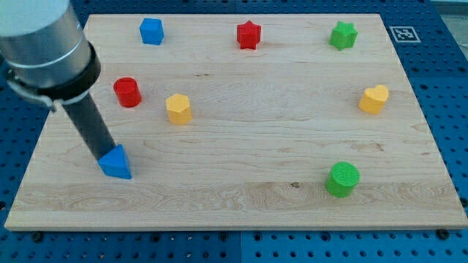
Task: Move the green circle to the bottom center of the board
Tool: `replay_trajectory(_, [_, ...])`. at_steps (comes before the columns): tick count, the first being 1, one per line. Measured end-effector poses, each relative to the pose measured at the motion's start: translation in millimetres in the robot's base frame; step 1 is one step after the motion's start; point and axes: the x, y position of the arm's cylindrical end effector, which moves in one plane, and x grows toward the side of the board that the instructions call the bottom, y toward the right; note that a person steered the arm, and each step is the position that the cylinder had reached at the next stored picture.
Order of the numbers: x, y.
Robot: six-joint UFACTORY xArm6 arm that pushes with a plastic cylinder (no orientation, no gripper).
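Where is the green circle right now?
The green circle sits near the board's bottom edge, right of center, below the yellow heart; my tip is far left, at the blue triangle.

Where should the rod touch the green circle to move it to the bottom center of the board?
No gripping: push. Set my tip, now beside the blue triangle, against the right side wall of the green circle and push toward the view's left. The circle stands upright near the bottom edge already.

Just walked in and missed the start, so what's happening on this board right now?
A robot arm with a dark rod is pushing blocks around a wooden board. My tip sits against the blue triangle at the view's left, far from the green circle, which rests near the bottom right. That circle is meant to go to the bottom center and is not there yet.
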Motion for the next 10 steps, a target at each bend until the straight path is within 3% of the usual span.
replay_trajectory(1, [15, 12])
replay_trajectory(5, [-11, 26])
replay_trajectory(7, [-11, 155])
replay_trajectory(10, [-11, 431])
